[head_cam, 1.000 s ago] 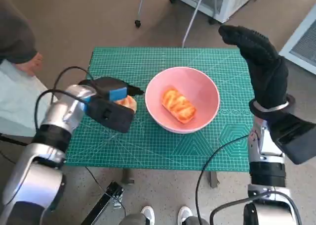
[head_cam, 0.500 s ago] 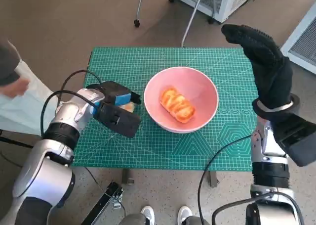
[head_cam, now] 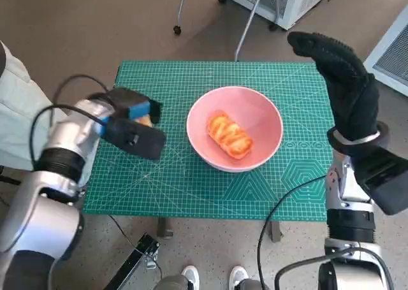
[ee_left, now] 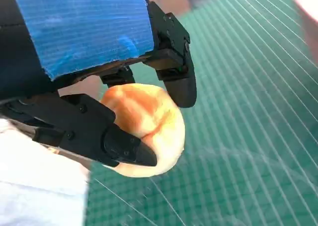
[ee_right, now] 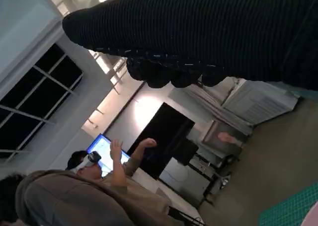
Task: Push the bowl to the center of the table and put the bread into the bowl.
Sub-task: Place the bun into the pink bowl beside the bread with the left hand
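The left hand pinches a bread roll; the right hand seems spread, holding nothing; no writing is legible.

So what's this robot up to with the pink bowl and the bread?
It is moving bread to the left, away from the pink bowl, which sits near the middle of the green mat. One piece of bread lies inside the bowl. The left hand grips a second, rounder bun between its fingers, held over the mat's left part, beside the bowl and not in it. The gloved right hand is raised by the table's right side, holding nothing.
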`<state>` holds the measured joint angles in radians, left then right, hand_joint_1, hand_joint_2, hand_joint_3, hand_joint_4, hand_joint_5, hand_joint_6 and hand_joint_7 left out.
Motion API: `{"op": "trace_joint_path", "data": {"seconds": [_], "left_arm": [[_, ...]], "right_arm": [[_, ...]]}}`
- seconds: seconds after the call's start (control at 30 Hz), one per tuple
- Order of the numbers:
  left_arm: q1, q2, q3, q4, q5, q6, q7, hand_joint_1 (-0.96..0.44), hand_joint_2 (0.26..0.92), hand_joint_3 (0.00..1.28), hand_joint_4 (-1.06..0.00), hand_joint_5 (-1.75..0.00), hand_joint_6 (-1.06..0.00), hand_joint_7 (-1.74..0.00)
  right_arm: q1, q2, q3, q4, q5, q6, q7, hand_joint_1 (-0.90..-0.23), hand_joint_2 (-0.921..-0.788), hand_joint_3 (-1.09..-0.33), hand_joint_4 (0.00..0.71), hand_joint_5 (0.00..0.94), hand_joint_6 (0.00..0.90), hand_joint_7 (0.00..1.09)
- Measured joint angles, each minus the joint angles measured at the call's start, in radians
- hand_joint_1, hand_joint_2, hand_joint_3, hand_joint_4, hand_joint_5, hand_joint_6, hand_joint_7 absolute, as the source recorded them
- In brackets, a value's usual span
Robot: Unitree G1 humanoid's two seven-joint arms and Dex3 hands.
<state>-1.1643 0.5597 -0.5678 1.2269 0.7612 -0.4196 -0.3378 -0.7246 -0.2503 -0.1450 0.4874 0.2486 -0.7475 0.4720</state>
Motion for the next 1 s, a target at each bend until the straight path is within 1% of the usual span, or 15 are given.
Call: {"op": "trace_joint_path", "data": {"seconds": [0.33,0.43,0.6,0.83,1.0], "left_arm": [[-0.036,0.059,0.094,-0.052,-0.070,0.006,0.010,0.00,0.920,0.15,-0.58,-1.24,-0.55,-1.28],[-0.048,0.067,0.118,-0.091,-0.091,0.007,0.009,0.00,0.920,0.14,-0.60,-1.22,-0.56,-1.28],[-0.050,0.073,0.167,-0.202,-0.140,-0.012,0.005,0.00,0.921,0.13,-0.62,-1.20,-0.55,-1.29],[-0.049,0.034,0.195,-0.360,-0.196,-0.060,-0.008,0.00,0.921,0.13,-0.61,-1.22,-0.56,-1.26],[-0.045,-0.025,0.187,-0.400,-0.209,-0.111,-0.008,0.00,0.921,0.14,-0.58,-1.25,-0.58,-1.25]], "right_arm": [[0.000,0.000,0.000,0.008,0.001,-0.007,0.000,-0.598,-0.921,-0.780,0.213,0.008,-0.001,0.62],[-0.001,0.001,0.001,0.011,0.001,-0.007,0.000,-0.598,-0.921,-0.780,0.213,0.008,-0.001,0.62],[-0.003,0.007,0.002,0.015,0.002,-0.007,0.000,-0.597,-0.921,-0.780,0.213,0.008,-0.001,0.62],[-0.009,0.018,0.005,0.023,0.003,-0.006,0.000,-0.591,-0.921,-0.780,0.213,0.008,-0.001,0.62],[-0.009,0.021,0.008,0.024,0.003,-0.006,0.000,-0.588,-0.921,-0.782,0.213,0.008,-0.001,0.62]]}}
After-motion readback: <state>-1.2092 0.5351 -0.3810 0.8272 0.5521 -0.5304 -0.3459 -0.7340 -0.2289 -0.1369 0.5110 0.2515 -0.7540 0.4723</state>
